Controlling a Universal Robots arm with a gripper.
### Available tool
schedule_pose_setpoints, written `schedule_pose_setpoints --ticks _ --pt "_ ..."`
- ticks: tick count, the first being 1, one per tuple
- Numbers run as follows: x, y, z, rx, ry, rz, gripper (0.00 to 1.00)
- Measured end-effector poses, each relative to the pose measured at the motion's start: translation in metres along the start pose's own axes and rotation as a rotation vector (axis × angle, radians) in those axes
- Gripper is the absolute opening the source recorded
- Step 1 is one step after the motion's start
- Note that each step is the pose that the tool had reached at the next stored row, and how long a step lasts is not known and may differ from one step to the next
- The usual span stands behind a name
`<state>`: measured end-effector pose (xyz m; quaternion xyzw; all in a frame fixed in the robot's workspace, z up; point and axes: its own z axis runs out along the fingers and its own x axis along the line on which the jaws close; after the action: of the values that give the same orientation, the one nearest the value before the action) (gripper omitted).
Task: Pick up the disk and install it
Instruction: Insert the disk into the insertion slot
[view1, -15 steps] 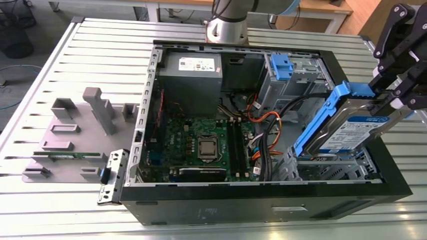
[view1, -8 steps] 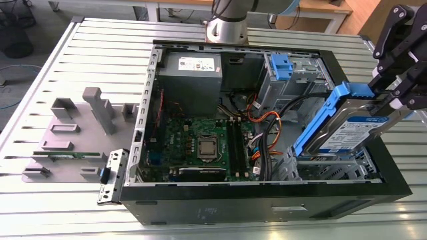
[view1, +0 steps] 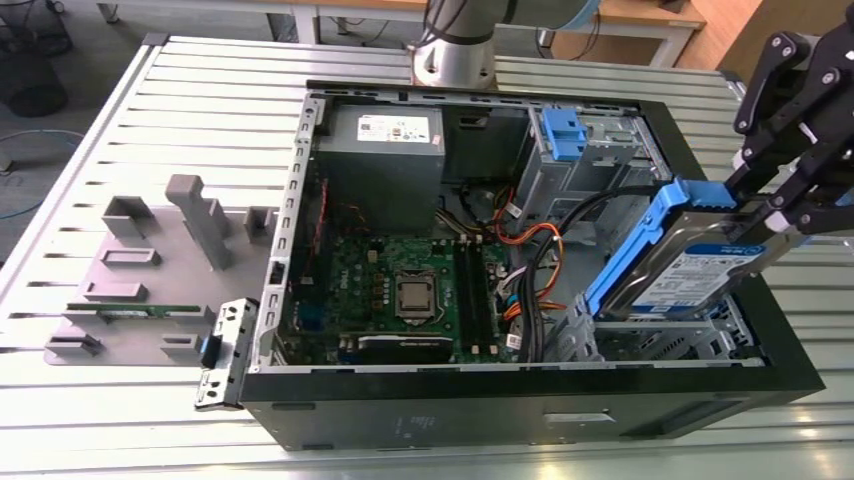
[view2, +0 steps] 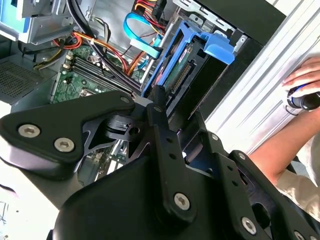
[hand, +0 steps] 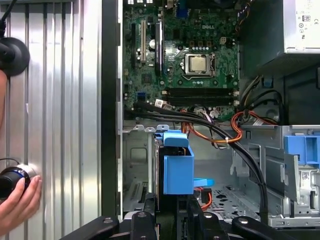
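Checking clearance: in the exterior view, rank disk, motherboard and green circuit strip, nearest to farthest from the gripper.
1. disk, held in the gripper, exterior view's right.
2. motherboard, inside the case.
3. green circuit strip, exterior view's far left.

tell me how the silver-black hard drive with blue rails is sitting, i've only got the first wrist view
Observer: In the exterior view the silver-black hard drive with blue plastic rails is steeply tilted. Its low end is down at the silver metal drive cage in the black computer case. I cannot tell whether they touch.
Operator: is the claw properly on it
Observer: Yes, the black claw is shut on the drive's high end, at the exterior view's right.
Operator: which way is the label
Observer: The white-and-blue label faces the exterior camera.
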<state>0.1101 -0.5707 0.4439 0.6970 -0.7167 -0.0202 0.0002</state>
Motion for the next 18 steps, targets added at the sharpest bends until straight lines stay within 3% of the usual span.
schedule_pose_setpoints --ticks 18 --pt "0.0009 -0.0010 0.0327 0.0001 0.0000 0.000 0.35"
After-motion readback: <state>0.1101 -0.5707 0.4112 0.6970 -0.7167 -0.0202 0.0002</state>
